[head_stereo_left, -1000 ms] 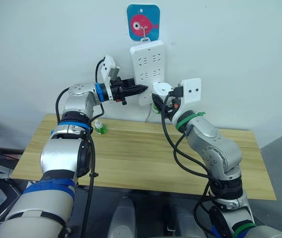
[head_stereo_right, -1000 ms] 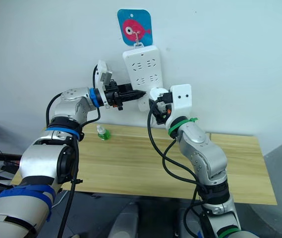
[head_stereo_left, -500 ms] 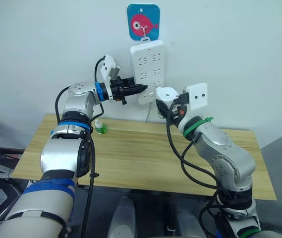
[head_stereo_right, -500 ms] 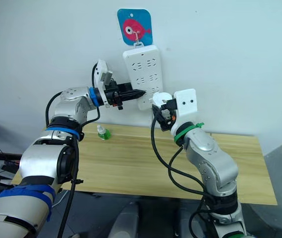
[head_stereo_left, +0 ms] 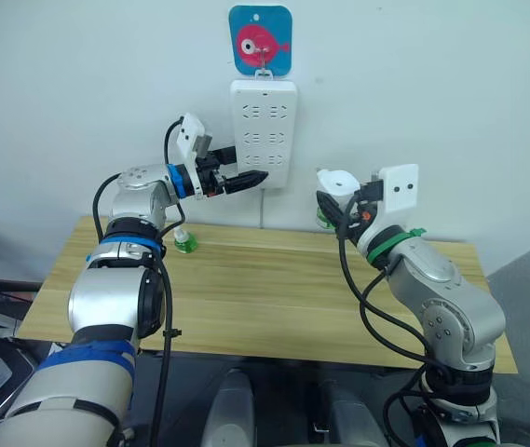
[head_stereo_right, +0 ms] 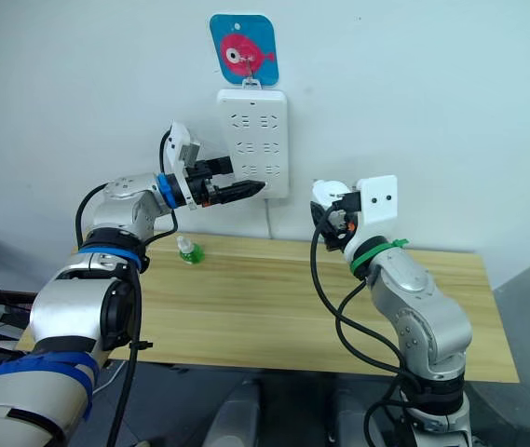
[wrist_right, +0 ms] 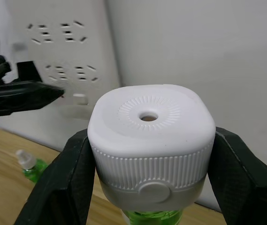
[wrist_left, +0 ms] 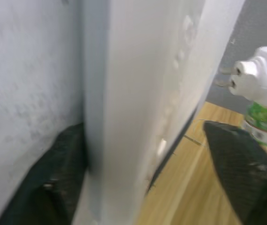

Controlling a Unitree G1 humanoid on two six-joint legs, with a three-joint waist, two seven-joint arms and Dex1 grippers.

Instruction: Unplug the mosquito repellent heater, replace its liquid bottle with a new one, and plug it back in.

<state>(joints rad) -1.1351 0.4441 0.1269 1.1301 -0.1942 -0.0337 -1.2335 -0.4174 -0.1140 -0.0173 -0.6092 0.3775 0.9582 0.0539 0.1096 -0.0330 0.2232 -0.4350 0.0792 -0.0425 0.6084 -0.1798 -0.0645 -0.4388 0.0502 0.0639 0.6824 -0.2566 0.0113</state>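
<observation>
White plastic marks the change: the mosquito repellent heater (head_stereo_left: 337, 180), which a second ago sat against the lower edge of the wall-hung power strip (head_stereo_left: 263, 133), is now unplugged and held out in the air to the strip's right, clear of it. The right arm has drawn back toward the robot's right, carrying the heater with it, while the left arm stays raised at the strip.

The right fingers (wrist_right: 147, 154) are clenched on the heater, one black finger (wrist_right: 60, 180) pressed to each ribbed flank, with the round hole in its top face turned toward the wrist camera. A green liquid bottle (wrist_right: 149, 217) shows beneath the white body, between the fingers and still fitted to it. In the left wrist view the heater's two metal prongs stick out free, touching nothing.

The left fingers (wrist_left: 142, 173) stand apart on either side of the strip's lower side edge; whether either finger actually presses on the strip is hard to judge, since the view is blurred. They hold nothing else.

On the wooden worktop (head_stereo_left: 265, 298), a second small green bottle with a white cap (head_stereo_left: 184, 241) stands upright near the wall, below the left arm and well apart from the heater.
</observation>
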